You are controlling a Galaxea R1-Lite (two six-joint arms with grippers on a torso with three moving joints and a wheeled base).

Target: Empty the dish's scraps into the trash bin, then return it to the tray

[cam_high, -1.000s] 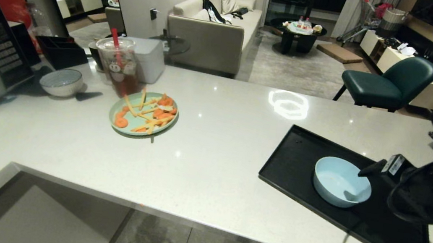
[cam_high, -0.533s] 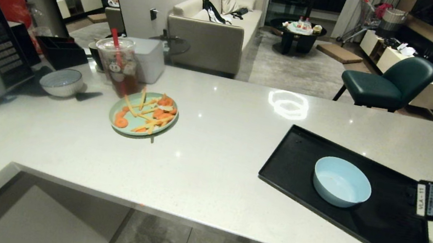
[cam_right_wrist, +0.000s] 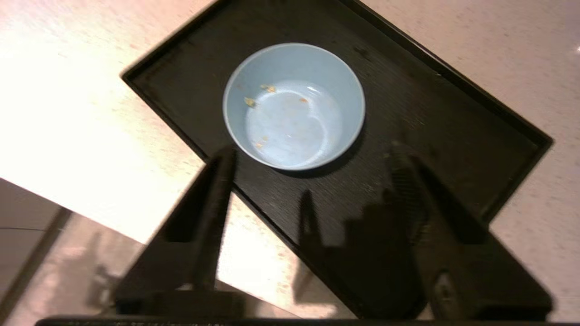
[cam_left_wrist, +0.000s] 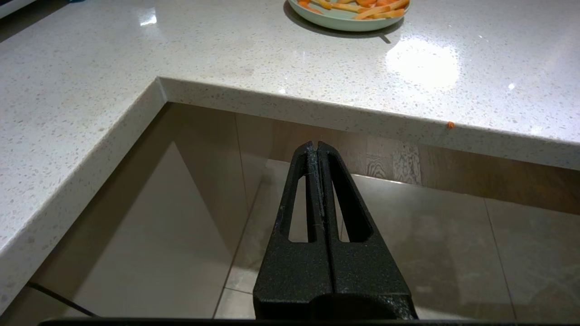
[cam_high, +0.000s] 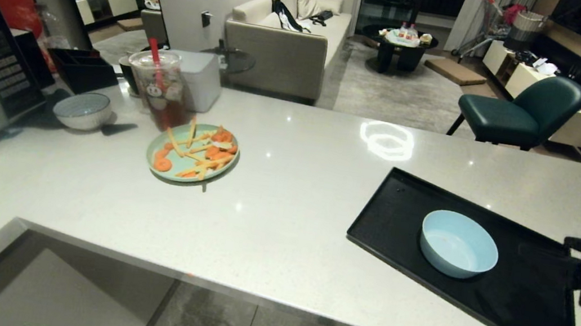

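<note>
Nearest us, below the counter edge (cam_left_wrist: 290,104), our left gripper (cam_left_wrist: 317,147) hangs parked with its fingers pressed together, holding nothing. Taking the tray (cam_high: 525,315) as landmark: the dish (cam_high: 459,244) sits upright inside it, toward its far-left part, emptied but for a few crumbs, so we judge the return step done. Our right gripper (cam_right_wrist: 312,158) hangs above the tray's right end, jaws spread and empty, well clear of the dish. A second ago its fingertip was at the dish's rim; now the arm has drawn back toward the tray's right end. Far left of the tray, the green plate (cam_high: 192,152) carries uncleared scraps (cam_high: 201,153). No trash bin shows.
</note>
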